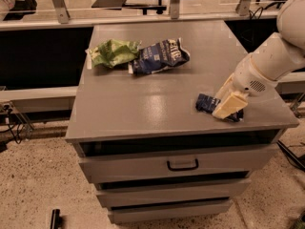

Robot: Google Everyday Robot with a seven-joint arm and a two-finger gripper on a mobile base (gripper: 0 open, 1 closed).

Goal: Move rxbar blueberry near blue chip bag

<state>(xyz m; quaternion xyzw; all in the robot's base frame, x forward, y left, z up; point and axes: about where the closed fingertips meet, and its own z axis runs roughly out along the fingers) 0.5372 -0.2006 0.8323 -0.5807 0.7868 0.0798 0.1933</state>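
Rxbar blueberry (205, 102): small, flat, dark blue wrapper, lying well apart from the blue chip bag (159, 56), front-right of it. Pincer (229, 106) covers the bar's middle; its grip cannot be told

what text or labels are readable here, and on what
blue chip bag: white lettering, too blurred to read.
rxbar blueberry: no text legible; the tool, at the front right of the cabinet top, hides its middle part.
green bag: nothing readable.

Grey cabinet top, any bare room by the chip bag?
Bare: middle of grey top, between the wrinkly dark blue chip bag and the small blue bar under the gripper, front right. Crowded: light green bag at its left.
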